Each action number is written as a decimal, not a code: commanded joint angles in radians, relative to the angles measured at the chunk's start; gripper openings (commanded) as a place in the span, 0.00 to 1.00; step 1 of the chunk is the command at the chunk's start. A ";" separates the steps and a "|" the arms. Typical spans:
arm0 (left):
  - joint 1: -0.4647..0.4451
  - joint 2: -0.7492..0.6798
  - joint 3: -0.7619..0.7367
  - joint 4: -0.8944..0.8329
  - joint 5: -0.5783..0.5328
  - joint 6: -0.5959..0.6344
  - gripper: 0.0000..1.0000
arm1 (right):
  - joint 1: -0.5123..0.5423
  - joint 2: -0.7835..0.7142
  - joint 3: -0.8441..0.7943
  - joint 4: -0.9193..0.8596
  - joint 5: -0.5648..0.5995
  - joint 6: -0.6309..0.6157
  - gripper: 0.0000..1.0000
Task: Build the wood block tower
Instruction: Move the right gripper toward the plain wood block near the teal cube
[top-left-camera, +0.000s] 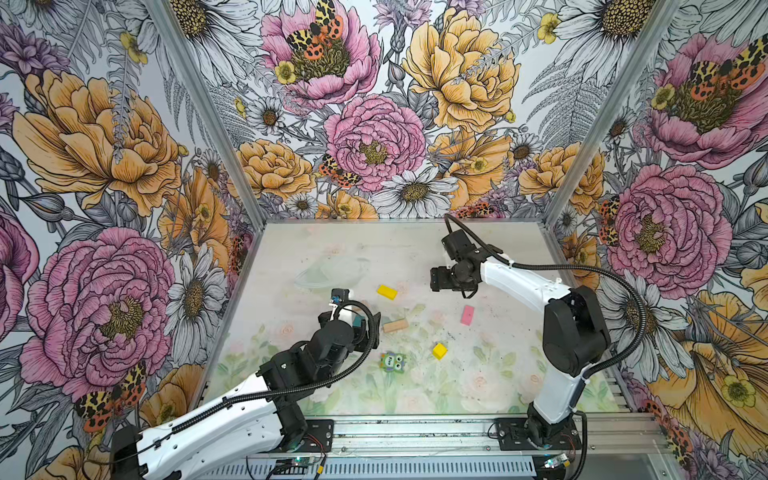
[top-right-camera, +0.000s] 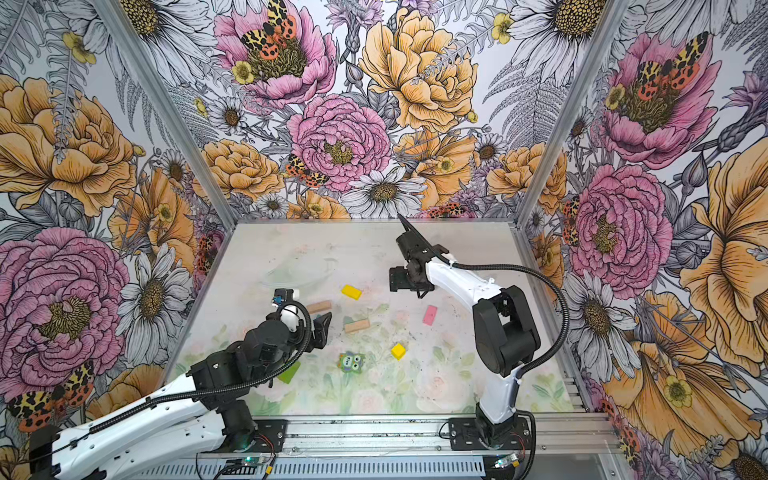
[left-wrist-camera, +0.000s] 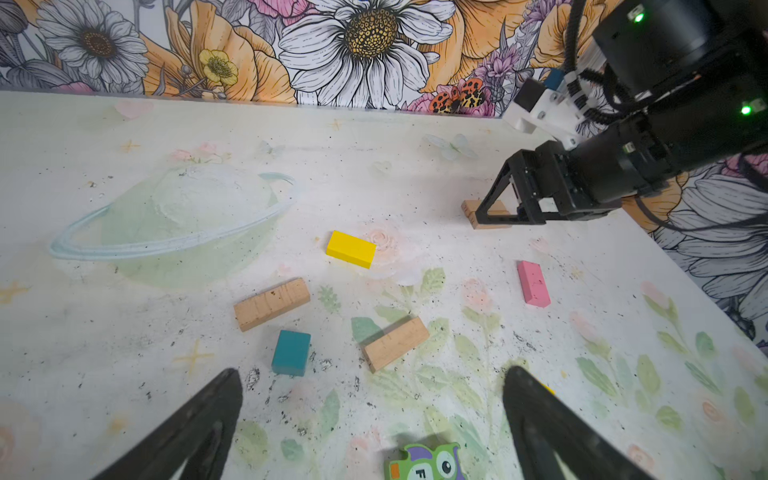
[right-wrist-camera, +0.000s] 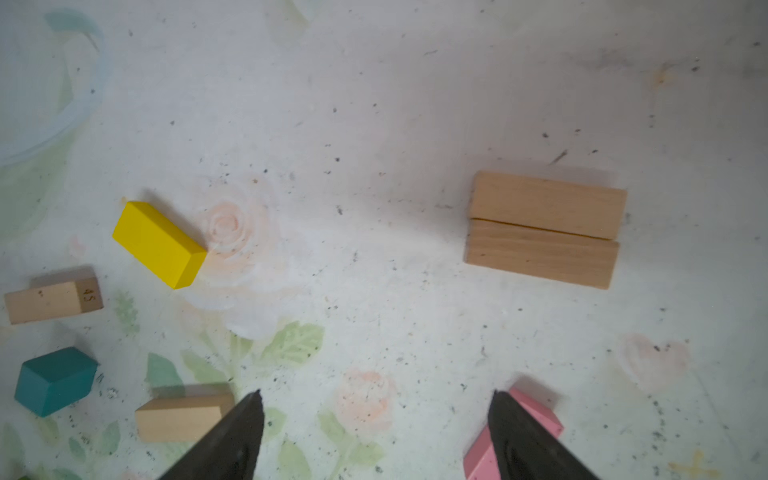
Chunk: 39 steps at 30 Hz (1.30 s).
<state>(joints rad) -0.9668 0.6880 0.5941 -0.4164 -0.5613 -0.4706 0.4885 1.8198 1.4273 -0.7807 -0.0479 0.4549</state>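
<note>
Pale tabletop (top-left-camera: 478, 386): faded floral and ringed-planet print, dark specks throughout.

Long yellow wooden block (top-left-camera: 387, 292) lying flat, taken as landmark.
- Pair of plain tan wooden bars (right-wrist-camera: 544, 228): laid flat, long sides touching, well right of it.
- Pink wooden bar (top-left-camera: 467, 315): right, nearer front.
- Third tan bar (top-left-camera: 396, 326): just in front.
- Fourth tan bar (top-right-camera: 319, 306): left.
- Teal block (left-wrist-camera: 291, 352): front-left.
- Small yellow cube (top-left-camera: 439, 350) and green owl-printed block (top-left-camera: 392, 360): farther front.
- Lime-green block (top-right-camera: 289, 372): far front-left, partly hidden.

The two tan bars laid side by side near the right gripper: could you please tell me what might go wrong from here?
The two tan bars touch and their ends sit about flush, but a block laid across may rock. The open right gripper is close by; moving off carelessly could nudge them. The pink block lies near one of its fingers and might be knocked.
</note>
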 joint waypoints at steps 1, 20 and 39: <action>0.008 -0.087 -0.038 -0.086 -0.028 -0.086 0.99 | 0.051 0.003 -0.022 -0.015 0.023 0.028 0.87; 0.009 -0.306 -0.117 -0.171 -0.046 -0.175 0.99 | 0.257 0.110 0.035 -0.015 0.015 -0.027 0.85; 0.011 -0.314 -0.087 -0.171 -0.066 -0.117 0.99 | 0.341 0.091 0.023 0.024 -0.092 -0.421 0.84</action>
<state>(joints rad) -0.9642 0.3813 0.4843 -0.5785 -0.6067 -0.6186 0.8234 1.9141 1.4239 -0.7902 -0.1001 0.1020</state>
